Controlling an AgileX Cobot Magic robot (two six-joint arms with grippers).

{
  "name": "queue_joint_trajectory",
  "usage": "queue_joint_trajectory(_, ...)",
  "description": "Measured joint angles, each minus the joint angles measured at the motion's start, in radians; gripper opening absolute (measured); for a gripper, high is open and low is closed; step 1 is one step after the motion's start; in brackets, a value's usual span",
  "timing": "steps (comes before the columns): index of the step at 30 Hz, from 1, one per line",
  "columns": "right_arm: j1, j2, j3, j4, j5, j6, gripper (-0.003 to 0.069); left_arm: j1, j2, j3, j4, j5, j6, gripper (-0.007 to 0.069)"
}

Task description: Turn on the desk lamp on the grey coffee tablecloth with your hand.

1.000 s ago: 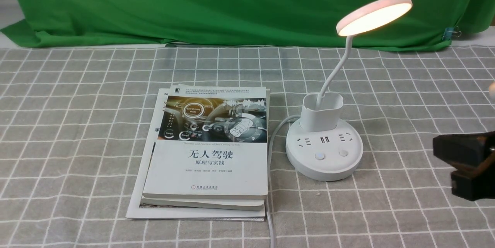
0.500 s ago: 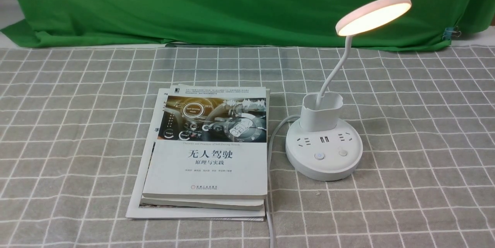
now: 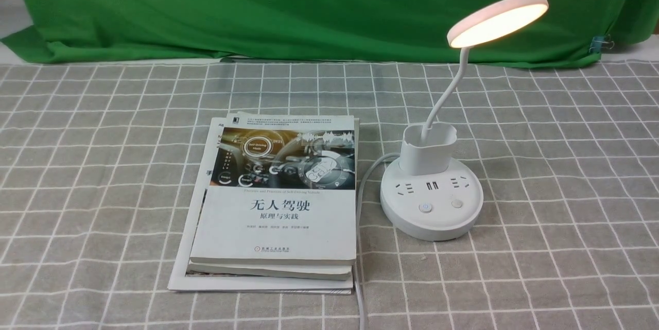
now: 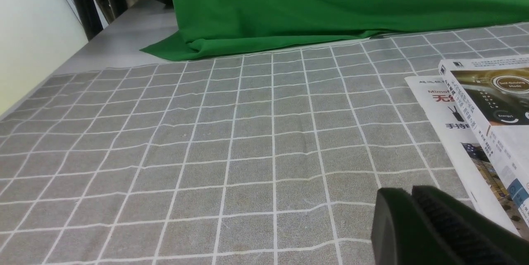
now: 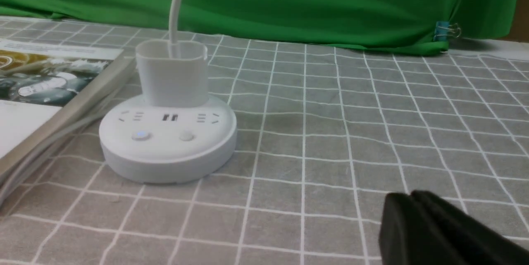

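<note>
A green backdrop (image 3: pixel 309 5) hangs behind the counter (image 3: pixel 77 165). Toward its right edge the desk lamp (image 5: pixel 167 132) glows, nearer the right end effector (image 5: pixel 413 219), pressed together; likewise the left end effector (image 4: pixel 413 215).

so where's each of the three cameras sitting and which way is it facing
Front view: between the arms, facing the green backdrop; lit desk lamp and books on the grey coffee tablecloth; no arm shows.
Left wrist view: low, over bare cloth; left gripper at the edge.
Right wrist view: low, facing the lamp; right gripper at the edge.
All share the books.
</note>
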Motion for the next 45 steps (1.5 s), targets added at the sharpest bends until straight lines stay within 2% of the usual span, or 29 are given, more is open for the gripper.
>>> queue_joint_trajectory(31,0.0,0.0,0.0,0.0,0.004,0.003,0.0103,0.0,0.0,0.0,0.0,0.0,0.0,0.0019)
queue_joint_trajectory(45,0.0,0.0,0.0,0.0,0.004,0.003,0.0162,0.0,0.0,0.0,0.0,0.0,0.0,0.0019)
